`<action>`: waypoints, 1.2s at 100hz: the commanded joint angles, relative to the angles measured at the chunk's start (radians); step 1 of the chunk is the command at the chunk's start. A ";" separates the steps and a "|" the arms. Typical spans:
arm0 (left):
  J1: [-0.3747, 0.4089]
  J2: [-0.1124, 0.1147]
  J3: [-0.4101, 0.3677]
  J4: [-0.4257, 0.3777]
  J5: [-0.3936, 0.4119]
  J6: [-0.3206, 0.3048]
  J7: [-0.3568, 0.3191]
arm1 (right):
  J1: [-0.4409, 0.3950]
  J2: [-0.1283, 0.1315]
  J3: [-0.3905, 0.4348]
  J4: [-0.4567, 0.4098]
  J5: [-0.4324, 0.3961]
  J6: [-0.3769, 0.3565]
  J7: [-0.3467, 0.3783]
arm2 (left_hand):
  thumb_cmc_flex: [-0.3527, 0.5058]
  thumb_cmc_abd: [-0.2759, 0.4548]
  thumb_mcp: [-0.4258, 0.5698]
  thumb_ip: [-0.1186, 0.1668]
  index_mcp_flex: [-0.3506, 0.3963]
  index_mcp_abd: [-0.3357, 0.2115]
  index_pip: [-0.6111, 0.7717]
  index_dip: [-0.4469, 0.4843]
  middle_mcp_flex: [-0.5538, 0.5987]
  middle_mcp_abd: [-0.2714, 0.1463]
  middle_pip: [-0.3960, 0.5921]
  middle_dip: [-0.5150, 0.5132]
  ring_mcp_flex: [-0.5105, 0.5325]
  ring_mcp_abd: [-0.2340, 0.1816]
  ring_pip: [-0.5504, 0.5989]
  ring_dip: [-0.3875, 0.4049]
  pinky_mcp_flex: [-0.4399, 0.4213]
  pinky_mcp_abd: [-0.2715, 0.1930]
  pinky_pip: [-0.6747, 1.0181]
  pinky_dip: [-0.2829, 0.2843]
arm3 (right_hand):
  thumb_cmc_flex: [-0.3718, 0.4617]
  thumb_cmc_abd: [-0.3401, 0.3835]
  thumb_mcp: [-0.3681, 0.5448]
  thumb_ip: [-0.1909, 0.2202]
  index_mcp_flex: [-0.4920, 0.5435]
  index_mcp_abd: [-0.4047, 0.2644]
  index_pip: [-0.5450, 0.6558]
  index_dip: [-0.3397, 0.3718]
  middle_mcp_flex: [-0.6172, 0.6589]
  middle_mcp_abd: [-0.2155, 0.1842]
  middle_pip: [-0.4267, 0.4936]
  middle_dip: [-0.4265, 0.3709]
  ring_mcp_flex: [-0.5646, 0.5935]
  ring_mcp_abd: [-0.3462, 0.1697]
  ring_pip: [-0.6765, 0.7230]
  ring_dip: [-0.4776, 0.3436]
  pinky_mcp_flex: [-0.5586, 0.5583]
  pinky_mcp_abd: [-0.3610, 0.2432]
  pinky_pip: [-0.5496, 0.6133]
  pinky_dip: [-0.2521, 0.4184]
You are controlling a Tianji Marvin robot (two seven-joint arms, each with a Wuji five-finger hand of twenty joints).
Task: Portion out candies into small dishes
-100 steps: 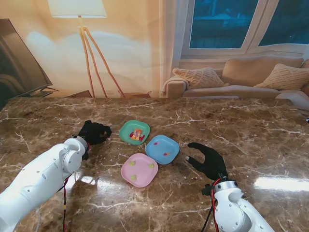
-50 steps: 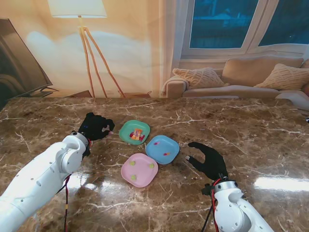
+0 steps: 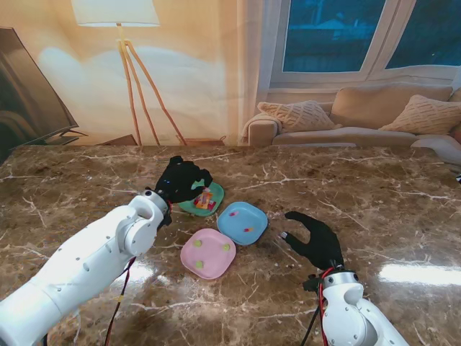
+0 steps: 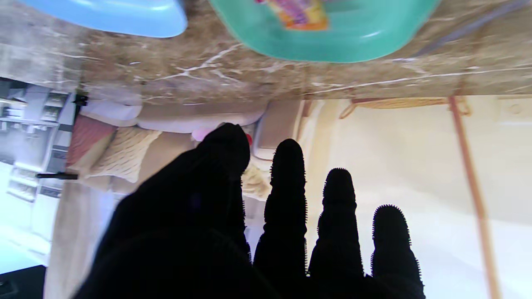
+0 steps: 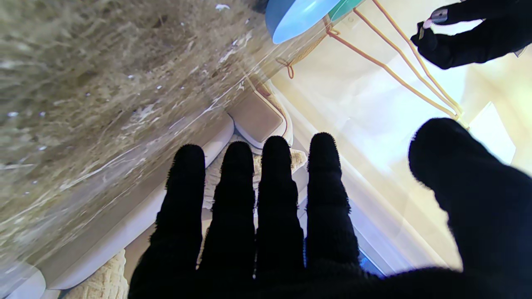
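A green dish (image 3: 193, 210) holds a pile of colourful candies (image 3: 204, 200). My left hand (image 3: 182, 180) hovers over the dish's far left rim, with thumb and forefinger pinched on a small candy (image 4: 248, 139). The right wrist view shows that hand (image 5: 469, 37) held in the air. A blue dish (image 3: 236, 215) with one or two candies sits to the right of the green one. The pink dish (image 3: 210, 254), nearer to me, has three green candies. My right hand (image 3: 315, 241) hovers open, fingers spread, above the marble right of the blue dish.
The brown marble table (image 3: 374, 194) stretches wide to both sides. Beyond its far edge stand a sofa with cushions (image 3: 360, 115) and a floor lamp (image 3: 130, 65). A dark screen (image 3: 29, 94) leans at the far left.
My left hand has lifted from the table left of the dishes and swung right, to over the green dish's rim. The right hand has barely shifted.
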 commanded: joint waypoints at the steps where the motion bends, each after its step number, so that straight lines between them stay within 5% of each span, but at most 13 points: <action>1: -0.020 -0.037 0.025 0.002 -0.014 -0.011 0.000 | -0.011 -0.002 0.003 0.004 0.005 -0.001 0.009 | -0.014 -0.007 0.036 0.011 0.041 -0.025 0.055 0.011 0.008 -0.014 -0.004 0.011 0.009 0.001 -0.010 0.002 -0.015 -0.010 -0.008 0.016 | -0.031 0.016 0.020 0.017 -0.013 -0.027 -0.008 -0.001 0.003 -0.008 0.000 0.010 -0.013 0.021 -0.001 0.013 -0.002 -0.008 -0.009 0.022; 33: -0.117 -0.099 0.195 0.144 -0.076 -0.083 0.058 | -0.018 -0.003 0.015 0.005 0.006 -0.009 0.002 | -0.017 -0.006 0.040 0.009 0.037 -0.025 0.056 0.007 0.006 -0.013 -0.007 0.007 0.012 0.001 -0.012 0.001 -0.014 -0.009 -0.009 0.014 | -0.032 0.016 0.020 0.016 -0.013 -0.027 -0.008 -0.001 0.003 -0.007 0.000 0.010 -0.013 0.020 -0.001 0.013 -0.002 -0.007 -0.009 0.022; 98: -0.202 -0.156 0.371 0.326 -0.096 -0.229 0.085 | -0.022 -0.003 0.018 -0.002 0.005 -0.003 0.004 | -0.013 -0.016 0.032 0.002 0.034 -0.014 0.053 -0.039 0.003 -0.017 -0.010 -0.020 0.017 0.003 -0.010 0.000 -0.014 -0.006 -0.008 0.010 | -0.031 0.017 0.021 0.017 -0.013 -0.026 -0.008 -0.001 0.003 -0.007 0.000 0.010 -0.014 0.020 -0.001 0.013 -0.003 -0.008 -0.009 0.021; 108: -0.204 -0.163 0.374 0.345 -0.101 -0.235 0.099 | -0.022 -0.003 0.019 -0.004 0.005 -0.001 0.004 | -0.015 -0.032 0.023 0.006 0.043 0.007 0.048 -0.138 -0.010 -0.022 -0.012 -0.075 0.021 -0.003 -0.008 -0.002 -0.014 -0.004 -0.008 0.004 | -0.031 0.017 0.021 0.017 -0.013 -0.026 -0.008 -0.001 0.003 -0.008 0.000 0.010 -0.013 0.019 -0.001 0.013 -0.003 -0.008 -0.009 0.021; 115: -0.203 -0.166 0.373 0.351 -0.102 -0.241 0.111 | -0.022 -0.003 0.019 -0.004 0.005 0.000 0.004 | -0.030 -0.042 0.008 0.010 0.034 0.084 -0.089 -0.368 -0.084 -0.019 0.003 -0.371 0.008 -0.006 -0.022 -0.017 -0.015 0.000 -0.019 -0.006 | -0.030 0.016 0.021 0.017 -0.012 -0.026 -0.008 -0.001 0.003 -0.007 0.000 0.010 -0.014 0.020 -0.001 0.013 -0.002 -0.008 -0.009 0.021; 120: -0.202 -0.165 0.372 0.352 -0.100 -0.244 0.114 | -0.022 -0.003 0.019 -0.004 0.005 0.000 0.004 | -0.060 -0.039 0.017 0.019 0.036 0.121 -0.187 -0.456 -0.104 -0.016 -0.013 -0.449 0.003 -0.007 -0.028 -0.021 -0.016 0.003 -0.025 -0.008 | -0.030 0.016 0.021 0.017 -0.013 -0.026 -0.008 -0.001 0.004 -0.008 0.000 0.010 -0.013 0.019 -0.001 0.013 -0.002 -0.008 -0.009 0.021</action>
